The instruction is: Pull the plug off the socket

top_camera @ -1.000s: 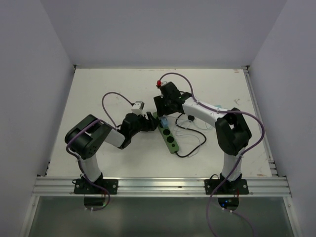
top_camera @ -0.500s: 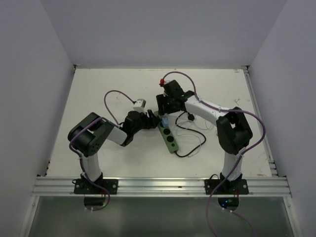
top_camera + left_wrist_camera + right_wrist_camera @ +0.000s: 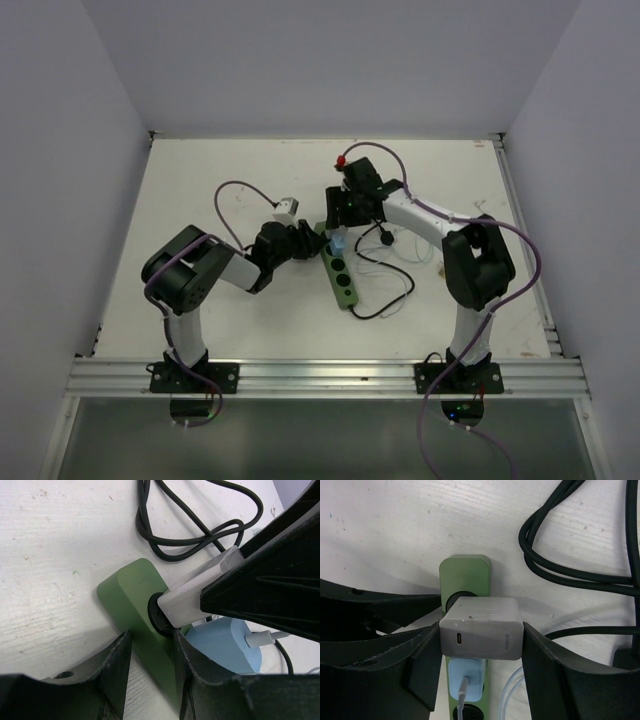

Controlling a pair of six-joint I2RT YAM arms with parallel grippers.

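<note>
**Two-arm hold on a plugged power strip.** The socket (image 3: pixel 343 272) is lying near the middle of the bench (image 3: pixel 200 180), its long axis running from 11 to 5 o'clock in the top view. The plug (image 3: pixel 481 627), a pale grey charger block, is sitting in the outlet at the 11 o'clock end. A blue adapter (image 3: pixel 465 677) is occupying the next outlet, just beside it.

The left jaws, reaching in from 9 o'clock, are closing at the strip's left side by that end outlet. This is probably for pinning the light strip down so that it is not rising with the plug. The right jaws, coming from 1 o'clock, are grasping the plug by its two side faces, so the pull can be going straight out of the outlet.

Sideways room is tight. The left fingers (image 3: pixel 112 670) are close to the outlet rim, and in the right wrist view the blue adapter is crowding the plug at 6 o'clock. A black cord (image 3: pixel 143 510) is looping at 1 to 3 o'clock there, apart from the plug. The open way is lying upward, away from the bench.
</note>
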